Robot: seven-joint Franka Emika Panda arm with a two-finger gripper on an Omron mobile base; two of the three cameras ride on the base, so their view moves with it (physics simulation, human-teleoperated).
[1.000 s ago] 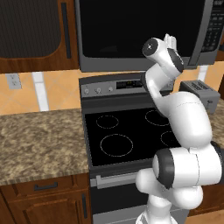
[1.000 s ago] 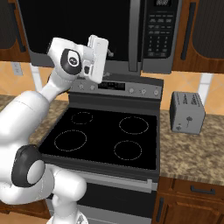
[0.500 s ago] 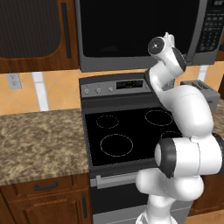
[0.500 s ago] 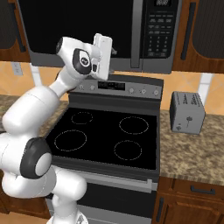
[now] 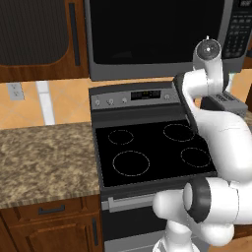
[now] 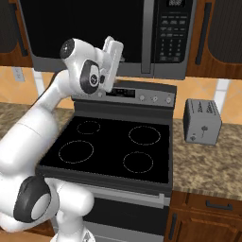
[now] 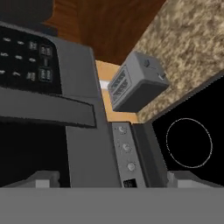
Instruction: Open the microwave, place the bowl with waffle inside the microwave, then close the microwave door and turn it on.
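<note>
- Up above the black glass-top stove (image 5: 147,152), the big black microwave with grey trim (image 6: 94,28) is shut tight. Its dark glass microwave door (image 5: 152,39) sits flush, pushed shut again after being opened.
- What's changed: over the last second the white arm's gripper (image 7: 113,179) has slid to the right along the front of the door. It went from roughly mid-glass toward the side with the long grey handle bar (image 6: 147,35) and the button keypad (image 6: 171,28).
- Hand view backs that up. The handle bar (image 7: 48,109) runs across the frame with the keypad (image 7: 26,52) just past it, all rolled sideways because the wrist is turned.
- The gripper is spread wide with nothing in it. Its two light grey tips sit far apart at the bottom corners of the hand view.
- My read is that it's just pushed the door shut and is moving on to the keypad to turn the microwave on. It's close but not touching yet, as far as I can tell.
- Watch-out: the small grey toaster (image 6: 202,122) sits on the speckled granite surface (image 6: 208,165) right of the stove. It's low enough that the arm probably misses it.
</note>
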